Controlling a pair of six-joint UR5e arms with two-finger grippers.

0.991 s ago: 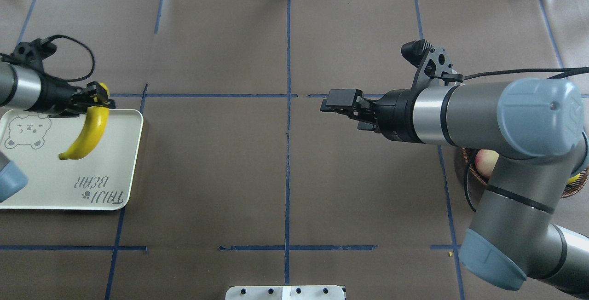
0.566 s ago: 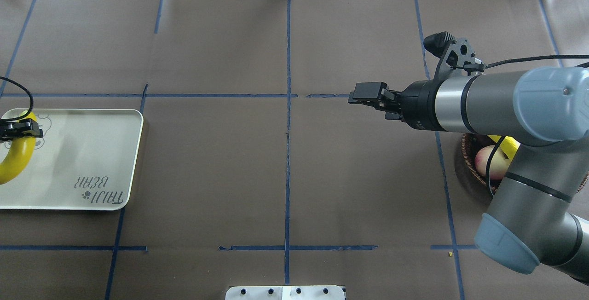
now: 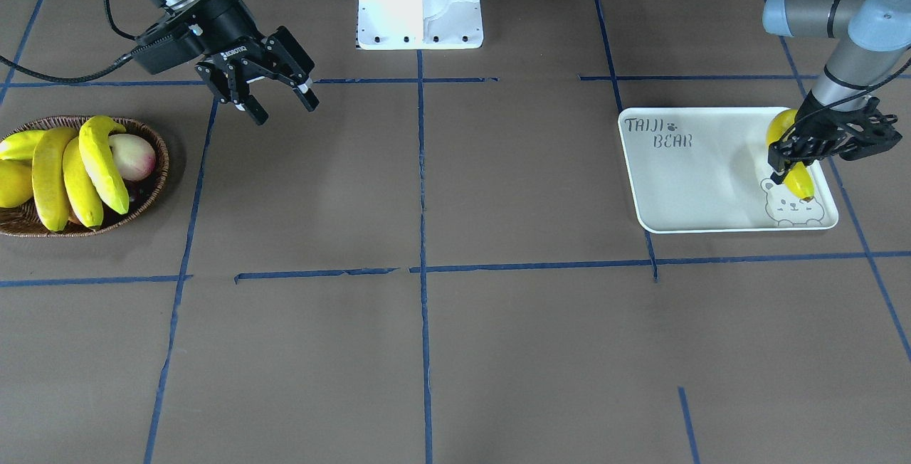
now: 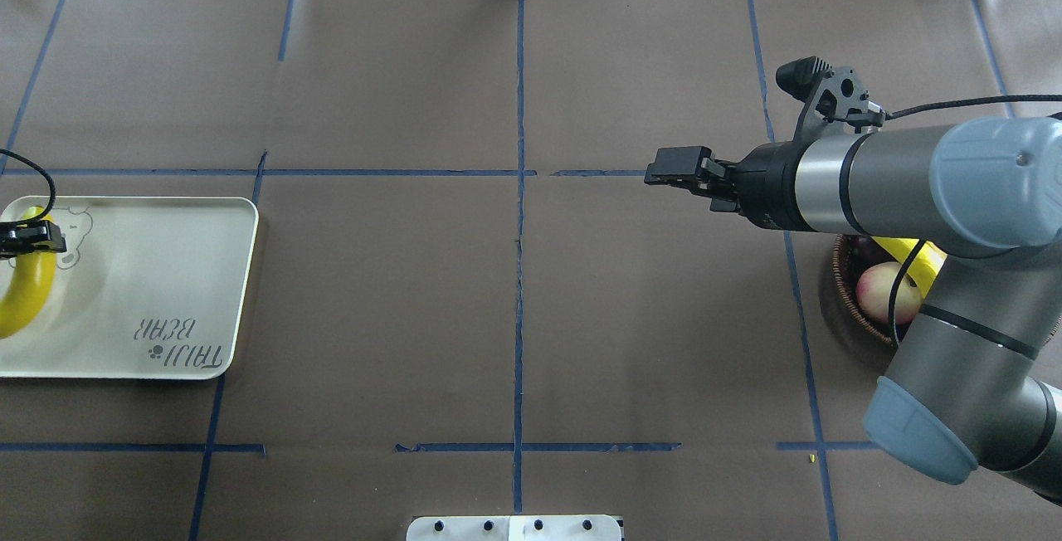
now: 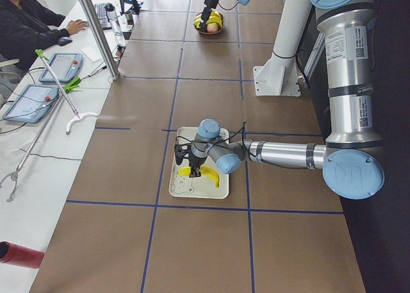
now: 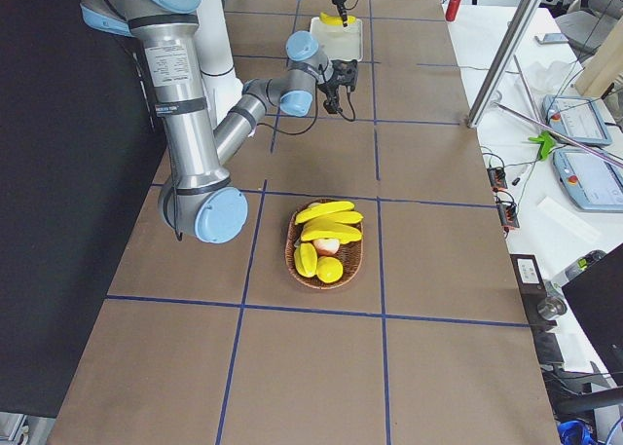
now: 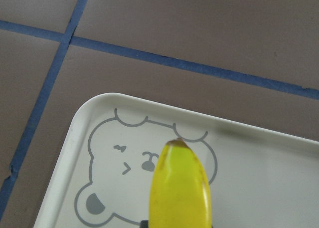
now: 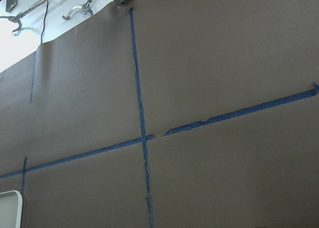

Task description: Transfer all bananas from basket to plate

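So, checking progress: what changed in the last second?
The left gripper, now opening around the long yellow banana, carried it further left over the white rectangular tray. The open right gripper drew back towards the brown wicker basket. Tray and basket stayed put.

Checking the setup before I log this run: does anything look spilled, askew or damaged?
Nothing spilled or tipped. Only the blue tape line is torn and ragged near the centre; basket and plate sit flat.
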